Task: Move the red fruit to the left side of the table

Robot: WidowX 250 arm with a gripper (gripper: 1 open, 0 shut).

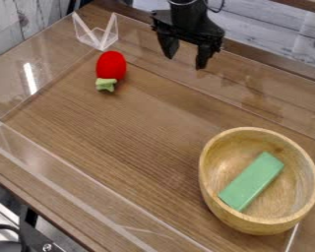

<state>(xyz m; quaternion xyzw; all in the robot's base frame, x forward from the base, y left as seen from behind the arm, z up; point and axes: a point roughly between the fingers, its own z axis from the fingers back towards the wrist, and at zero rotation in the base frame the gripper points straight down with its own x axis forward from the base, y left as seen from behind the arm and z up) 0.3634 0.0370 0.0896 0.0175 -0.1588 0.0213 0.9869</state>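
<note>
The red fruit (110, 67) lies on the brown wood-grain table (134, 128) at the far left, its light green stem pointing toward the front. My gripper (187, 51) hangs above the back of the table, to the right of the fruit and well apart from it. Its dark fingers (164, 47) are spread open and hold nothing.
A round wooden bowl (213, 157) sits at the front right with a flat green block (252, 180) inside. Clear acrylic walls (35, 84) run along the table's edges, with a folded clear corner piece (94, 31) just behind the fruit.
</note>
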